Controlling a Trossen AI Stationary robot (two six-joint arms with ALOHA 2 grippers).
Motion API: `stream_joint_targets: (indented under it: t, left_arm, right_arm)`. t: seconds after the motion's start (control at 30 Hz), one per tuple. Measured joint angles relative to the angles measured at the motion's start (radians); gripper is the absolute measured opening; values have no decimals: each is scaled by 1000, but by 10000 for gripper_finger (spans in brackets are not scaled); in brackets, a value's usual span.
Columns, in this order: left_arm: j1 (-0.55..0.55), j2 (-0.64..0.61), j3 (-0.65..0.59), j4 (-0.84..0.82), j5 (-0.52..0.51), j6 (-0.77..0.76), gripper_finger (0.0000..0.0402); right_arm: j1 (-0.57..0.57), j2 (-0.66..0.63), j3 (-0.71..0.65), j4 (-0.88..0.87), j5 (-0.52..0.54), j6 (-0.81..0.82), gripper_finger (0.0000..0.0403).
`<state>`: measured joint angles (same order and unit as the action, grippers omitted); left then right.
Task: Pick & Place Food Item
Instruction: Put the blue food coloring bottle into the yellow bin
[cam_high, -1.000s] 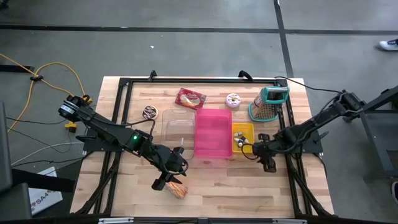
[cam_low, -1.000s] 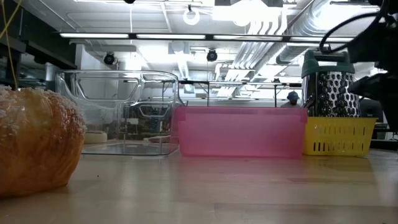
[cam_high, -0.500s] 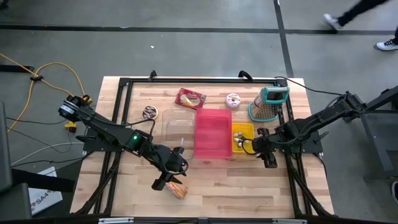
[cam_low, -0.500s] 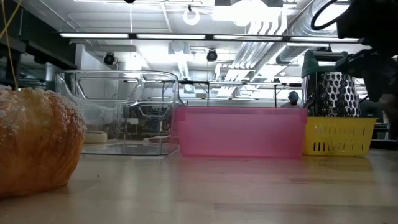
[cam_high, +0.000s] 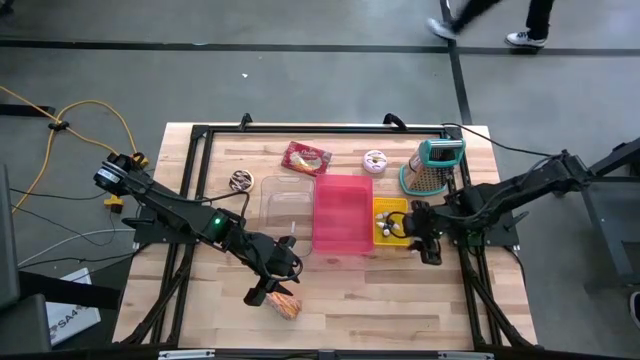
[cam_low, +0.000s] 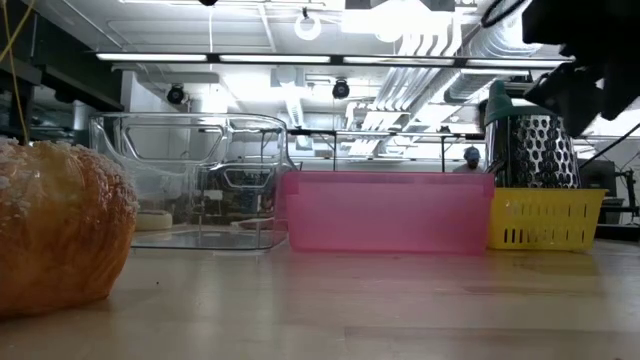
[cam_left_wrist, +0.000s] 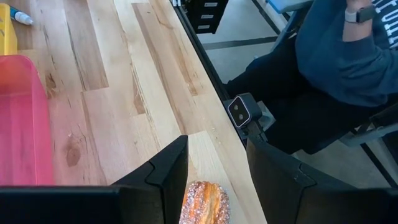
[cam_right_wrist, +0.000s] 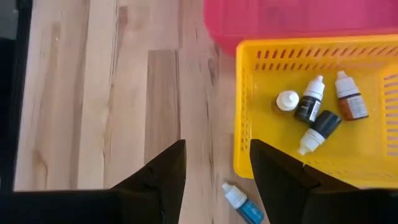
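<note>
The pastry (cam_high: 285, 304) lies near the table's (cam_high: 360, 310) front edge, the basket (cam_high: 392, 208) just right of the bin (cam_high: 342, 213).

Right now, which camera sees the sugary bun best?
The low view: the bun fills its near left side. The high view shows it small by the left gripper. The left wrist view shows only part between the fingers. The right wrist view misses it.

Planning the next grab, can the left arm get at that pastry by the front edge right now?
Probably yes: the left gripper hovers right over the pastry, fingers apart, with nothing between them on the table.
</note>
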<state>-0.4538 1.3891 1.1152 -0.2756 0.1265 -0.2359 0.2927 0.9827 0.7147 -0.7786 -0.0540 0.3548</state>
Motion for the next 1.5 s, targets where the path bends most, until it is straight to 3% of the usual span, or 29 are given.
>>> stream_joint_targets:
  t: [0.1,0.3,0.5,0.7,0.93,1.2,1.5]
  left_arm:
    - [0,0,0,0,0,0,159]
    - [0,0,0,0,0,0,159]
    - [0,0,0,0,0,0,159]
    - [0,0,0,0,0,0,159]
    - [0,0,0,0,0,0,159]
    - [0,0,0,0,0,0,159]
    - [0,0,0,0,0,0,159]
  right_arm:
    - [2,9,0,11,0,-8,166]
    - [9,51,0,-43,11,-179,166]
    - [5,57,0,-42,20,-217,166]
    - [5,58,-1,11,59,-395,166]
    - [5,58,-1,-69,75,-417,166]
    - [8,58,-1,-76,-30,-469,166]
    - [56,67,-1,-81,-49,-492,166]
